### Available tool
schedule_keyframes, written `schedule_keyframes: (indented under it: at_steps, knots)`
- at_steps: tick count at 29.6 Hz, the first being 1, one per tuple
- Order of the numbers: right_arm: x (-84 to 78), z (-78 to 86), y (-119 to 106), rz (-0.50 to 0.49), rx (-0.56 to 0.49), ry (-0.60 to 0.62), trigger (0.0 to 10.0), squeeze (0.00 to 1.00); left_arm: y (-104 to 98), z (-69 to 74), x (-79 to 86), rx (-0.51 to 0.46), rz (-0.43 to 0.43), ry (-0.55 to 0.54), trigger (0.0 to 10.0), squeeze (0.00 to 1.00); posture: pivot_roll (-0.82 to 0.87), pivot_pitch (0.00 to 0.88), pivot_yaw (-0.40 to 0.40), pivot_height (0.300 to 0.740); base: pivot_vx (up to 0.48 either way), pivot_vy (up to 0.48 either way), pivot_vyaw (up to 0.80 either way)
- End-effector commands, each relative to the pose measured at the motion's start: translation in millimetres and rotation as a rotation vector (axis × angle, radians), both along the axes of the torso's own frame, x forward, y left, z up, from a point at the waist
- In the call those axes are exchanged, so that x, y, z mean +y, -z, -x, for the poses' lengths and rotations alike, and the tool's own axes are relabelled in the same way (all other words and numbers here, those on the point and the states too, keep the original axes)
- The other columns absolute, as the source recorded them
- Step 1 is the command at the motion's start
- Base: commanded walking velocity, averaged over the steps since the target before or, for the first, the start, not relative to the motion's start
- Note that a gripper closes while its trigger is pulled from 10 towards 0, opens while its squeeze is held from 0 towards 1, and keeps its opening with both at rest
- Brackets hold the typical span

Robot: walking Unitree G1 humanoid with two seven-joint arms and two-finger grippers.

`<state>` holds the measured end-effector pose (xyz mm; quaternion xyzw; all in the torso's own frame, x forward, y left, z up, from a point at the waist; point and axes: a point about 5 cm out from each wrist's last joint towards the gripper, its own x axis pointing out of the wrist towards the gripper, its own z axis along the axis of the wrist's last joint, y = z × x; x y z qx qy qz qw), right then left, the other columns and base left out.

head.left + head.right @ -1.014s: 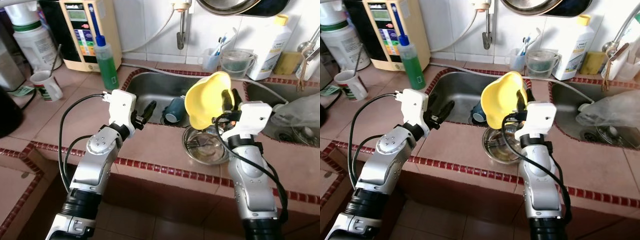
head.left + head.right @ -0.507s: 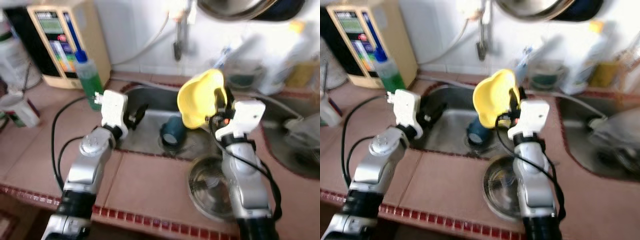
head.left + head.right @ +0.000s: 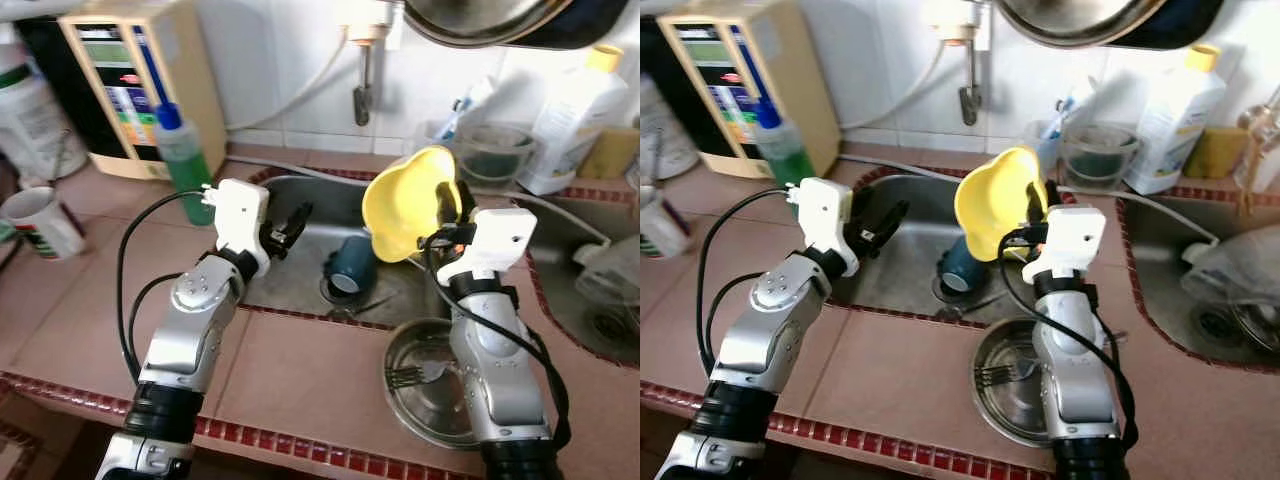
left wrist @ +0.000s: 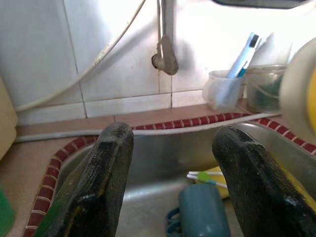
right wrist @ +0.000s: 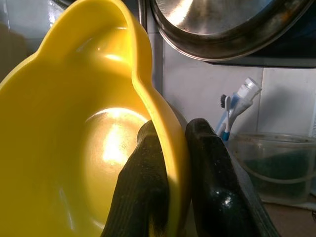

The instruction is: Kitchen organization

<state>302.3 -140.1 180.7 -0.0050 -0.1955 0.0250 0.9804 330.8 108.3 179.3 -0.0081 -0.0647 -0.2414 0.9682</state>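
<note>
Right wrist view shows it best: the right end effector [image 3: 447, 213] is pinched on the rim of the yellow bowl [image 3: 405, 203], one finger inside and one outside, so the bowl hangs on edge above the sink [image 3: 300, 195], probably lifted out to be put away. Left end effector [image 3: 289, 219] is spread wide with nothing in it, hovering over the sink's near-left rim, pointed level at the wall behind, above the teal mug [image 3: 350, 270] lying on its side in the basin. A steel bowl [image 3: 425, 398] with a fork [image 3: 412, 375] in it sits on the surface, partly covered by the right arm. Something yellow behind the mug is too hidden to identify.
</note>
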Motion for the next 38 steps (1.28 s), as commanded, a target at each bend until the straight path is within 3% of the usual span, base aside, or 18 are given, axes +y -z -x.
schedule_keyframes:
  at_steps: [1, 16, 25, 38]
  knots:
    - [-4.0, -0.9, -4.2, -0.008, -0.013, 0.016, 10.0, 0.00, -1.8, 2.0, -2.7, -0.014, -0.021, 0.022, 10.0, 0.00, -0.11, 0.059, 0.060, 0.740, 0.000, 0.000, 0.00]
    - [-9.3, -4.2, -2.4, -0.020, 0.021, 0.034, 10.0, 0.00, -2.4, 6.6, -7.9, -0.027, -0.050, 0.082, 10.0, 0.00, -0.11, 0.061, 0.061, 0.740, 0.000, 0.000, 0.00]
    - [-26.0, -12.0, -2.8, -0.036, 0.063, 0.075, 10.0, 0.00, 1.7, 15.3, -7.8, -0.023, -0.085, 0.149, 10.0, 0.00, -0.11, 0.063, 0.061, 0.740, 0.000, 0.000, 0.00]
    - [-39.8, -25.2, -2.4, -0.170, 0.176, -0.002, 10.0, 0.00, 4.2, 30.9, -11.7, -0.020, -0.127, 0.250, 10.0, 0.00, -0.10, 0.057, 0.048, 0.740, 0.000, 0.000, 0.00]
